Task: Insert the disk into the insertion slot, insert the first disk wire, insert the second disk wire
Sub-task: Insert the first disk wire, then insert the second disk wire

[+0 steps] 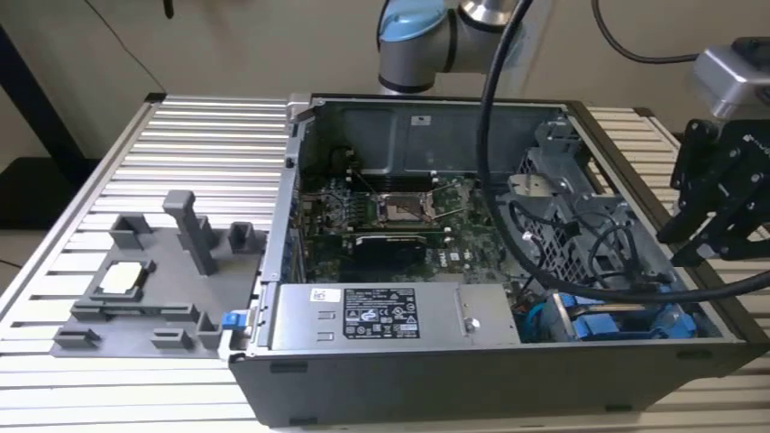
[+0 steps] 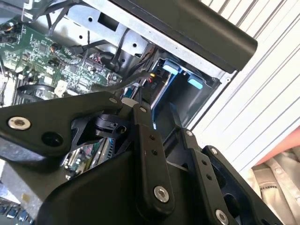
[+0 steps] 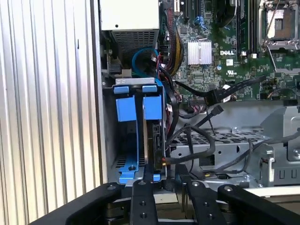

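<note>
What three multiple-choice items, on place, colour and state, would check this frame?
1. The claw is: A deep inside the computer case; B by the case's wall at the exterior view's right; C off its left side.
2. The insertion slot has rails coloured: A blue; B red; C yellow.
3. The case is: A closed; B upside down; C open.
1 B, it hangs beside that wall. 2 A, blue plastic in the first wrist view. 3 C, the motherboard lies exposed.
</note>
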Tool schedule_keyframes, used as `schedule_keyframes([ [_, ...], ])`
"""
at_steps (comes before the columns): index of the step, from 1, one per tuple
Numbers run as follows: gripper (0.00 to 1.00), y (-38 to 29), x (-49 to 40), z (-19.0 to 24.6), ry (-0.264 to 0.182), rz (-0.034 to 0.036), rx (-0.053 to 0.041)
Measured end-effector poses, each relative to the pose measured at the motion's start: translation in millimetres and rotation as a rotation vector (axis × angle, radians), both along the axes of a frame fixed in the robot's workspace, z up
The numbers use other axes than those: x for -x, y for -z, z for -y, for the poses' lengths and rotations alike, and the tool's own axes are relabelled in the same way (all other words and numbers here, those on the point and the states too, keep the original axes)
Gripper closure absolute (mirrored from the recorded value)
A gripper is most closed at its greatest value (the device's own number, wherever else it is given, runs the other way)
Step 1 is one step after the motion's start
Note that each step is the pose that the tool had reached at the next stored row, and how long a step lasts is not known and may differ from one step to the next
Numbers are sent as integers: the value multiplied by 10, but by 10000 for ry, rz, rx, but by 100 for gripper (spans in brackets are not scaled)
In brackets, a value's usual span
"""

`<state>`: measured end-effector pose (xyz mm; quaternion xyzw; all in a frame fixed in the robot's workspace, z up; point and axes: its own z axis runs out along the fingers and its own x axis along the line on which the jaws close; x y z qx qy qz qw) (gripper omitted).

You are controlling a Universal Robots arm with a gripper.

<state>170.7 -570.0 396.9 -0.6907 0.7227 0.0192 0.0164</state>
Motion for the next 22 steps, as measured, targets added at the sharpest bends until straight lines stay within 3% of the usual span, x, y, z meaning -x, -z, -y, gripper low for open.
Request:
schedule_keyframes([
  [2, 67, -37, 0, 0, 0, 0, 0],
  [10, 67, -39, 0, -15, 0, 0, 8],
  [15, 67, -37, 1, -142, 0, 0, 39],
  [22, 67, -33, 18, -381, -1, 0, 146],
])
